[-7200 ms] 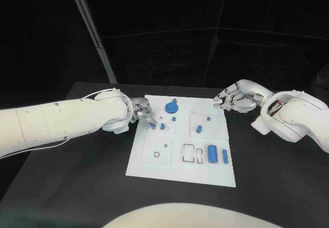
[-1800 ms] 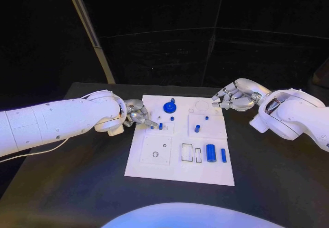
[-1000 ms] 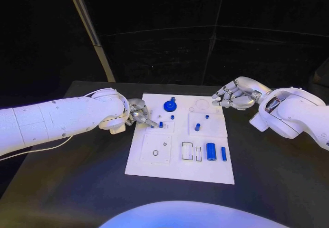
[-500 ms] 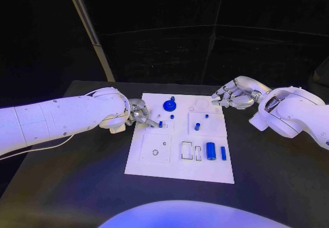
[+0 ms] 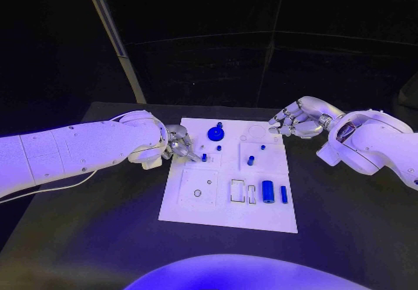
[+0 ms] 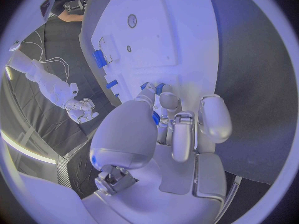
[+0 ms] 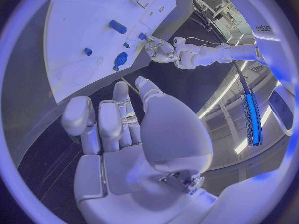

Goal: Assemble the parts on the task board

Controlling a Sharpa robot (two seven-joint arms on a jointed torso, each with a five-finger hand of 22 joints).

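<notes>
Left hand [image 5: 180,147] sits at the task board's [image 5: 228,214] left edge, fingertips hovering by a small blue peg [image 5: 204,158] on the board's far-left area. Left wrist view shows the fingers [image 6: 163,100] near that blue piece. Right hand [image 5: 293,122] hovers off the board's far-right corner, fingers loosely curled, holding nothing. Blue knob [image 5: 216,133] stands near the far edge, another short peg [image 5: 250,161] mid-board right. Blue cylinder [image 5: 268,191] and thin blue bar [image 5: 283,194] lie side by side, near right.

Left hand [image 6: 168,119] fingertips near a blue part [image 6: 157,88], task board [image 6: 156,35]
</notes>
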